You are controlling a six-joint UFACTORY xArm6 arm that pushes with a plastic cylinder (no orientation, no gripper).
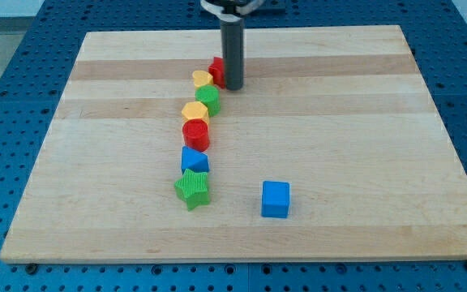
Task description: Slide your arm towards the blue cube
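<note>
The blue cube [275, 199] stands alone on the wooden board [339, 122], towards the view's bottom, right of centre. My tip [233, 86] rests on the board near the view's top, touching or just right of a red block [216, 70]. The cube lies well below the tip and a little to its right.
A curved line of blocks runs down from the tip: a yellow block [202, 79], a green block [208, 99], a yellow hexagonal block [194, 112], a red cylinder [196, 134], a blue block [194, 160], a green star [192, 188].
</note>
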